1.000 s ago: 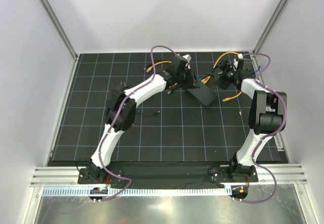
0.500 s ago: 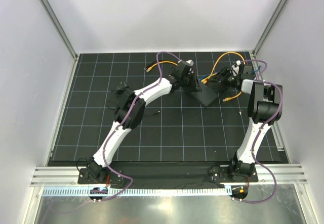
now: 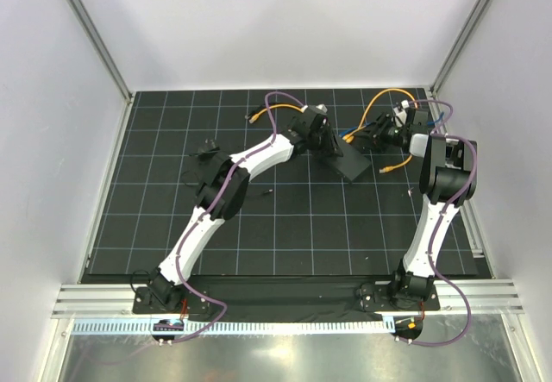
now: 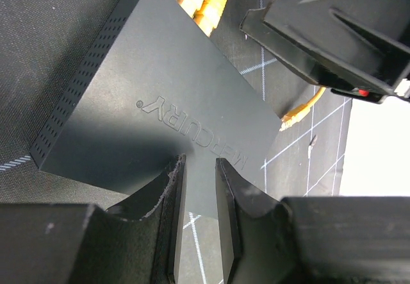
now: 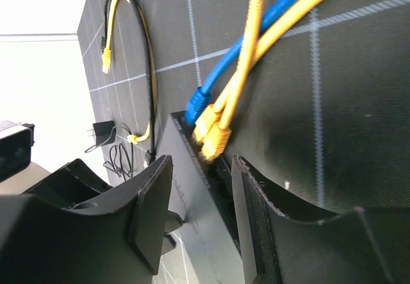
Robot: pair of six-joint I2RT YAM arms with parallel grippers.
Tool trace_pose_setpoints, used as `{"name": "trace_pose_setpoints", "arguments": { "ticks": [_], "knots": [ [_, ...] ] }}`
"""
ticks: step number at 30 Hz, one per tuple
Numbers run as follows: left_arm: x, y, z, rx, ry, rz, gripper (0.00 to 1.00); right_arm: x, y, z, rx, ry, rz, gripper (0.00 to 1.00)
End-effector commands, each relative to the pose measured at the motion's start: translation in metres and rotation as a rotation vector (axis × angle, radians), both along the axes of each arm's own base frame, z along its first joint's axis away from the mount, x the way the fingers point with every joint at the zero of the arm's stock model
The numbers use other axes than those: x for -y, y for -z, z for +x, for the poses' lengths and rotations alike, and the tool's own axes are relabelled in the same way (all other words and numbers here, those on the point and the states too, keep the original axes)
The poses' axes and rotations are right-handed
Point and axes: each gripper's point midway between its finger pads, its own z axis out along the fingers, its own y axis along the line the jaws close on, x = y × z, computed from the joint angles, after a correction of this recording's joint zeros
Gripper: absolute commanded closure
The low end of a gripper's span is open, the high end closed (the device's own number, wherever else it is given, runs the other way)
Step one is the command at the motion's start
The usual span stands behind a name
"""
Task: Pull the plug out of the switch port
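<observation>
The switch (image 3: 352,163) is a flat matte-black box marked MERCURY (image 4: 160,98). Two yellow plugs (image 5: 214,136) and a blue plug (image 5: 195,108) sit in ports along its far edge; they also show in the left wrist view (image 4: 200,2). My left gripper (image 4: 197,168) stands over the box's near end, its jaws only a narrow gap apart with nothing between them. My right gripper (image 5: 202,168) is open and straddles the box's port edge, with the yellow plugs just beyond its fingertips (image 5: 160,168). In the top view the left gripper (image 3: 326,140) and the right gripper (image 3: 373,134) flank the box.
A loose yellow cable end (image 5: 106,56) and a black cable loop (image 5: 150,72) lie behind the box. A small black adapter (image 5: 102,132) with thin wire lies at the left, also in the top view (image 3: 205,149). Another loose yellow plug (image 3: 392,165) lies right of the box.
My left gripper has come down lower over the box. My right wrist has turned a little and lowered its jaws at the port edge.
</observation>
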Motion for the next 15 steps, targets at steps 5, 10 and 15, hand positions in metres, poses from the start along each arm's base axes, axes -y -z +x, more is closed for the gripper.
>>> {"name": "trace_pose_setpoints", "arguments": {
  "ticks": [5,10,15],
  "knots": [
    [0.005,-0.013,0.012,0.030,-0.030,-0.033,0.71,0.000,-0.007,0.009,0.055,-0.040,0.018,0.51],
    [0.005,-0.010,0.011,0.024,-0.027,-0.026,0.71,-0.002,-0.008,0.008,0.058,-0.049,0.023,0.51],
    [0.004,-0.009,0.009,0.016,-0.025,-0.025,0.71,-0.004,-0.001,0.008,0.045,-0.051,0.041,0.55]
  ]
}}
